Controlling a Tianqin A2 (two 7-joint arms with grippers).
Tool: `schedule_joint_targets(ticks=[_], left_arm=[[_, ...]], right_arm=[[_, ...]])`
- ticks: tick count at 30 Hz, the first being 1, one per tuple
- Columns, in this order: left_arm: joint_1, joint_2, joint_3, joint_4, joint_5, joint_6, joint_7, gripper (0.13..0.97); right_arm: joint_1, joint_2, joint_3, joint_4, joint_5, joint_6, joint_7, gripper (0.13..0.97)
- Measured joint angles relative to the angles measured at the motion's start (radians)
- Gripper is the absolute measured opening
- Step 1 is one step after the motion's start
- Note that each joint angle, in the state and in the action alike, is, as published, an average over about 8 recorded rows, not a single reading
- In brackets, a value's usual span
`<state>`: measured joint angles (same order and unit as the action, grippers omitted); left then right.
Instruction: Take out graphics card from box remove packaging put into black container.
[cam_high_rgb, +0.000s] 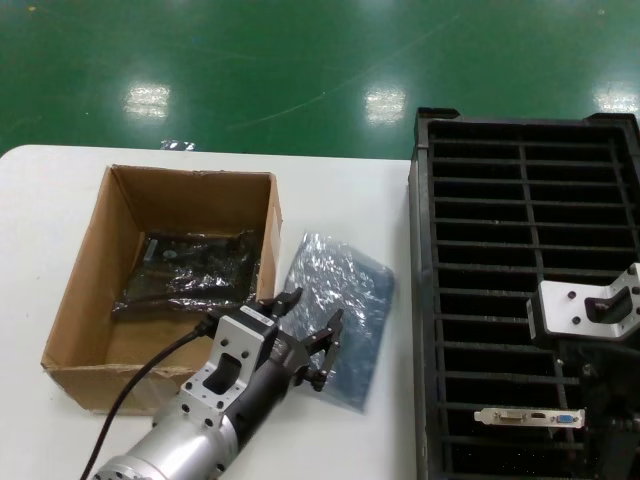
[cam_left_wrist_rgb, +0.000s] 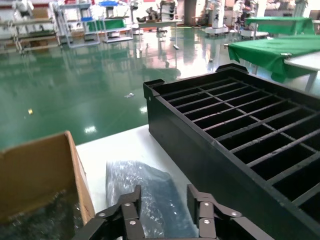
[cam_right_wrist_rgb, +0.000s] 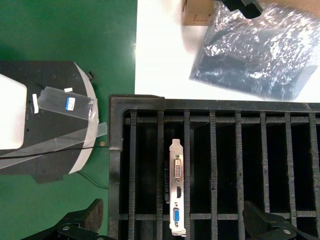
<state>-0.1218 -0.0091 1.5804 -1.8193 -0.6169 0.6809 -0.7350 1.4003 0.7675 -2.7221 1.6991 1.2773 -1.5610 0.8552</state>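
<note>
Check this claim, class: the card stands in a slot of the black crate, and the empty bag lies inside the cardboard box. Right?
Not quite. The card does stand in a slot of the black crate, but the empty bag lies on the table between the box and the crate, as the head view shows.

The shallow brown box (cam_high_rgb: 90, 290) is plain corrugated cardboard, matt and slightly fibrous at its cut edges. Inside it lies a glossy dark plastic bag (cam_high_rgb: 185, 275) that throws bright glints. The translucent grey-blue packaging (cam_high_rgb: 335, 300) is thin crinkled plastic film, shiny and creased all over. The large black container (cam_right_wrist_rgb: 215, 117) is matt moulded plastic with ribbed walls. The graphics card's end bracket (cam_right_wrist_rgb: 176, 192) is bare silver metal. The white tabletop (cam_high_rgb: 330, 190) looks smooth, and the green floor (cam_high_rgb: 300, 60) is glossy.
</note>
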Motion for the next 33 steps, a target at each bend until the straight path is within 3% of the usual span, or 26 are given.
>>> schedule_joint_targets(ticks=[5, 9, 12, 15, 18, 22, 33], left_arm=[[0.007, -0.024, -0.018, -0.062, -0.010, 0.012, 0.096, 0.337], [0.011, -0.078, -0.010, -0.139, -0.046, -0.014, 0.204, 0.434], [0.007, -0.146, 0.028, -0.187, -0.090, -0.092, 0.318, 0.507], [0.001, -0.215, 0.077, -0.215, -0.118, -0.208, 0.445, 0.558], [-0.003, -0.255, 0.108, -0.224, -0.126, -0.291, 0.529, 0.635], [0.000, -0.267, 0.115, -0.216, -0.148, -0.326, 0.560, 0.739], [0.016, -0.268, 0.100, -0.158, -0.284, -0.366, 0.576, 0.888]], right_arm=[[-0.001, 0.000, 0.001, 0.000, 0.000, 0.000, 0.000, 0.966], [-0.001, 0.000, 0.001, 0.000, -0.001, -0.001, 0.000, 0.966], [-0.001, 0.000, 0.002, 0.000, -0.001, -0.001, 0.000, 0.966], [-0.001, 0.000, 0.001, 0.000, -0.001, -0.001, 0.000, 0.966], [-0.009, -0.003, 0.008, -0.001, 0.003, 0.009, -0.005, 0.966], [-0.042, -0.014, 0.033, -0.003, 0.015, 0.044, -0.024, 0.966], [-0.221, -0.074, 0.177, -0.016, 0.082, 0.244, -0.134, 0.966]])
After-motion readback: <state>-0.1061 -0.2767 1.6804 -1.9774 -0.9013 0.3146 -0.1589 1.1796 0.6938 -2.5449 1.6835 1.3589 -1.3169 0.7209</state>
